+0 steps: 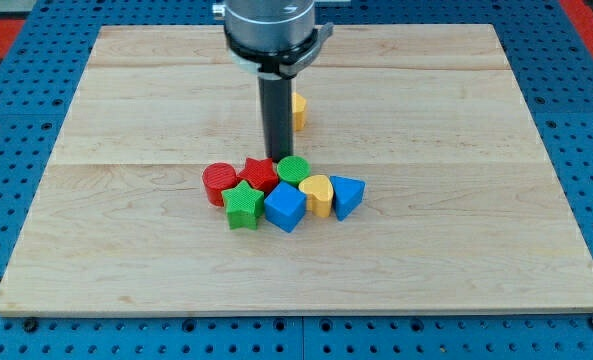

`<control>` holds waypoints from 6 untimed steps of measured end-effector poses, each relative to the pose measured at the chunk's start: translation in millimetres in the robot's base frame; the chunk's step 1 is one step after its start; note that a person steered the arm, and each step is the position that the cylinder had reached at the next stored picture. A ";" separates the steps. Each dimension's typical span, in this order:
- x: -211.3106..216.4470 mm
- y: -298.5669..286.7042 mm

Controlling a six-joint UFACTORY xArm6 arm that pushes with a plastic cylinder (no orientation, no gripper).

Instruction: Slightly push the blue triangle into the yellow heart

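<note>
The blue triangle sits at the right end of a cluster near the board's middle, touching the right side of the yellow heart. My tip is just above the cluster, at the top edge of the red star and left of the green round block. It is apart from the blue triangle, up and to its left.
The cluster also holds a red round block, a green star and a blue cube. A yellow block is partly hidden behind the rod. The wooden board lies on a blue pegboard.
</note>
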State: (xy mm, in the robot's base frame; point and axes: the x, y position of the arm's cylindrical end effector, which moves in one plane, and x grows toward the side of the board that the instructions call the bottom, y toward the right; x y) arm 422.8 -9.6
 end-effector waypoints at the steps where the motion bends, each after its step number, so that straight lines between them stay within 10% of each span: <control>1: -17.3 61.1; 3: 49.7 94.0; 6: -8.5 65.7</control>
